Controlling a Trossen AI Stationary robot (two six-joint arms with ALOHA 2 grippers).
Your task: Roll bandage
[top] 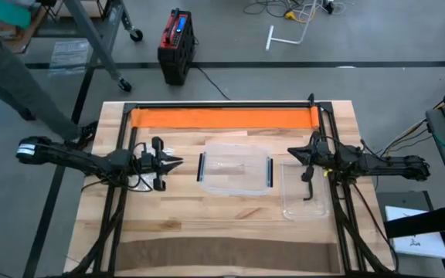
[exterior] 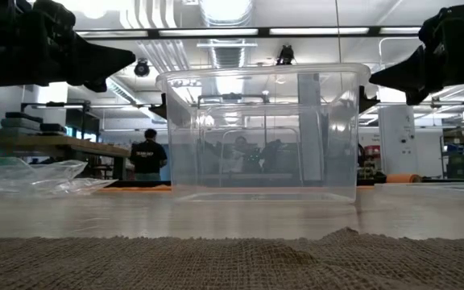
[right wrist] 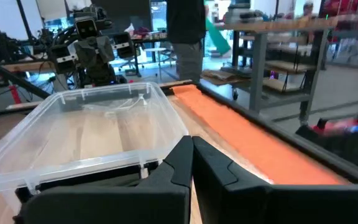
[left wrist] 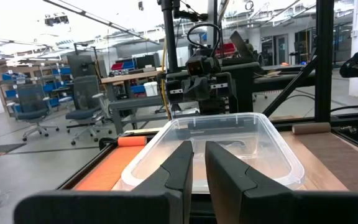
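Note:
The bandage is a long brown, coarse-woven strip (top: 230, 255) lying flat along the table's near edge; it fills the foreground of the low view (exterior: 232, 262). My left gripper (top: 178, 163) hovers left of a clear plastic bin (top: 235, 171), pointing at it, with only a narrow slit between its fingers and nothing held. My right gripper (top: 290, 154) hovers right of the bin, shut and empty. Both are above the table and far from the bandage.
The clear bin (exterior: 260, 133) stands at the table's middle, and its lid (top: 306, 193) lies flat to its right. An orange strip (top: 222, 117) runs along the far edge. A crumpled clear plastic bag (exterior: 31, 176) lies at the left. A person (exterior: 147, 153) stands in the room beyond.

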